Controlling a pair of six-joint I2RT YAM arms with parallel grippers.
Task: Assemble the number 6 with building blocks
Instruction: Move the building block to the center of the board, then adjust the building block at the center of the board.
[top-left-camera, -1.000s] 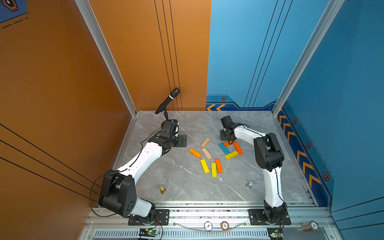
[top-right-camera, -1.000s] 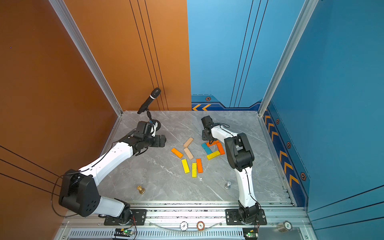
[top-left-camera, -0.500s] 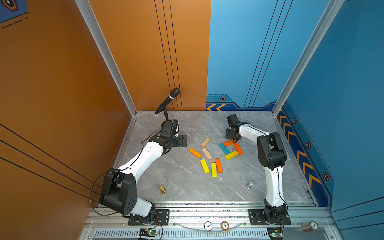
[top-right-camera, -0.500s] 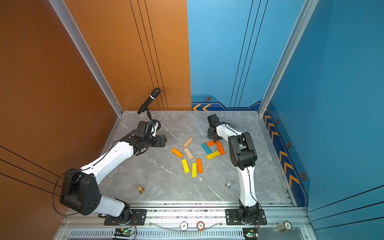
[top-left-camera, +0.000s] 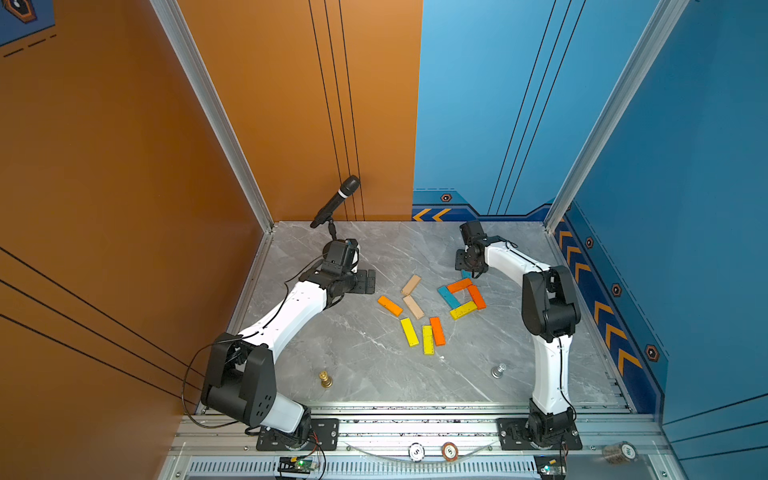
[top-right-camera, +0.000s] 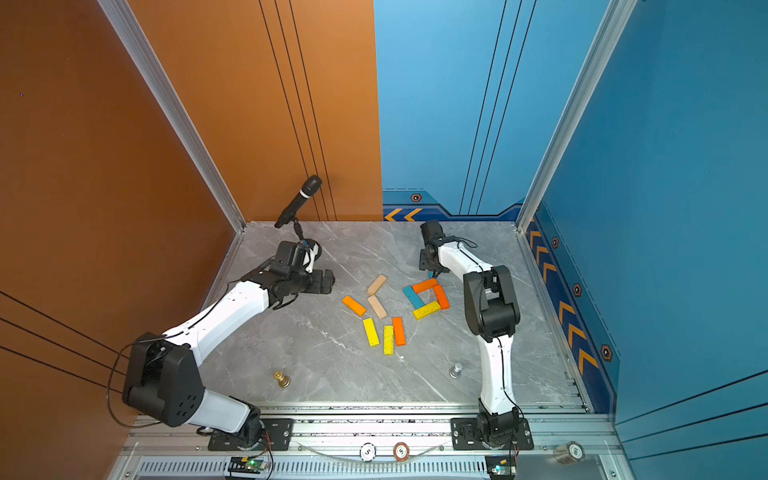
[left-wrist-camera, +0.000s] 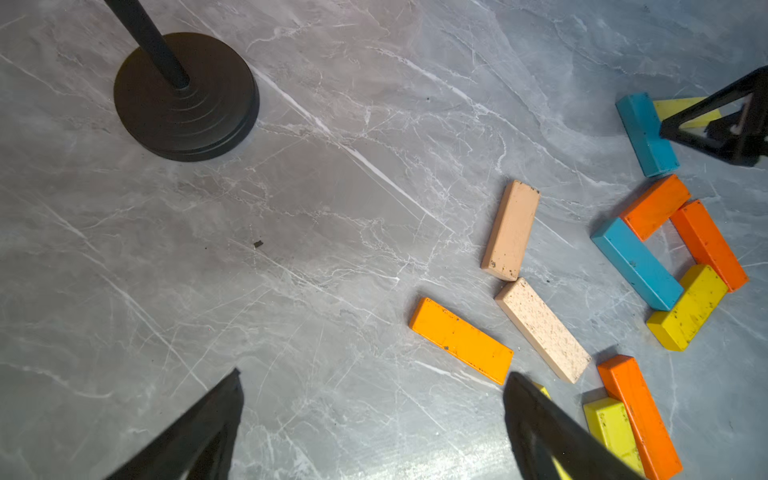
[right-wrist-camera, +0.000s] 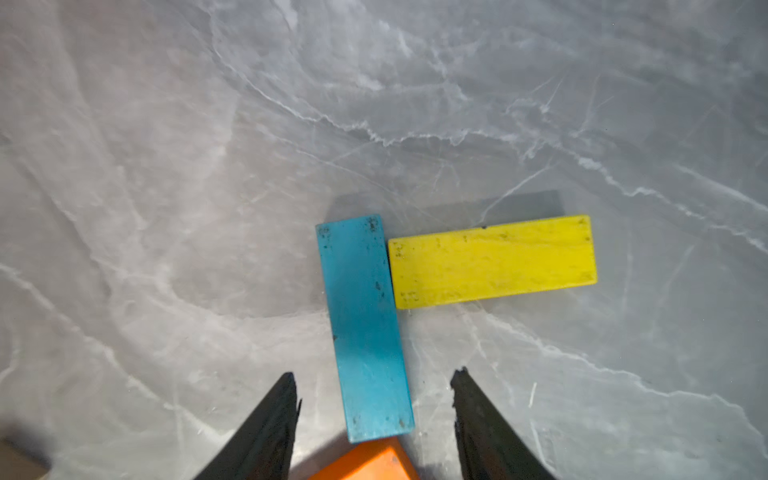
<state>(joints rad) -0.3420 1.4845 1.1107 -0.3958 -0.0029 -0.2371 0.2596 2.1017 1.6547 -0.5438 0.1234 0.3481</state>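
The building blocks lie flat on the grey marble table (top-left-camera: 353, 365). Two orange, one blue and one yellow form a square loop (top-left-camera: 461, 297). Behind it, a second blue block (right-wrist-camera: 365, 324) touches an orange end (right-wrist-camera: 370, 461), and a yellow block (right-wrist-camera: 492, 262) butts against its side. My right gripper (right-wrist-camera: 375, 374) is open; its fingers stand either side of this blue block with gaps. Several loose blocks (top-left-camera: 415, 316) lie left of the loop. My left gripper (left-wrist-camera: 374, 376) hangs open over bare table, near an orange block (left-wrist-camera: 461, 338).
A microphone (top-left-camera: 334, 201) on a round black base (left-wrist-camera: 187, 97) stands at the back left, close to my left arm. A gold chess piece (top-left-camera: 325, 379) and a silver one (top-left-camera: 498, 370) stand near the front edge. Orange and blue walls enclose three sides.
My right gripper's jaws have spread apart around the blue block behind the loop, and that arm has shifted slightly to the right. The left arm has not moved.
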